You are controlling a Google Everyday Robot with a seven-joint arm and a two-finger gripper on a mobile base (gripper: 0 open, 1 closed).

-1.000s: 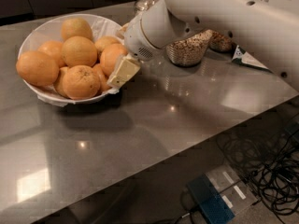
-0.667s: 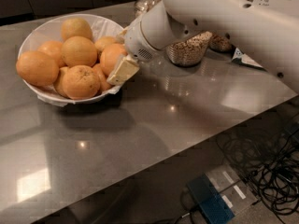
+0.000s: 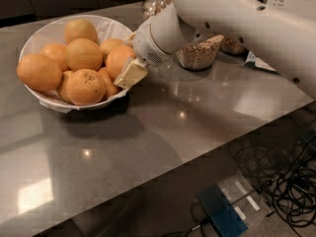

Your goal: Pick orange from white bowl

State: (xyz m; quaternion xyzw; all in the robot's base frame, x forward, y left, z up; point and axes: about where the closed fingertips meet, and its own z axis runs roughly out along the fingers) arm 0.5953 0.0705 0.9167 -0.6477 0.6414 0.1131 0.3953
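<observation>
Round orange (image 3: 117,58) lies at the right edge of the wide white bowl (image 3: 45,32), among other oranges.
The white arm's gripper (image 3: 131,72) sits right against this orange; whether it grips cannot be told.

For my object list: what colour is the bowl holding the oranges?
White: the white bowl, camera view. The gripper is at its rim.

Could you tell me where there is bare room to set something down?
Bare: the countertop in front of the white bowl and to its right. Crowded: the back, where the gripper meets the oranges, beside cereal jars.
</observation>
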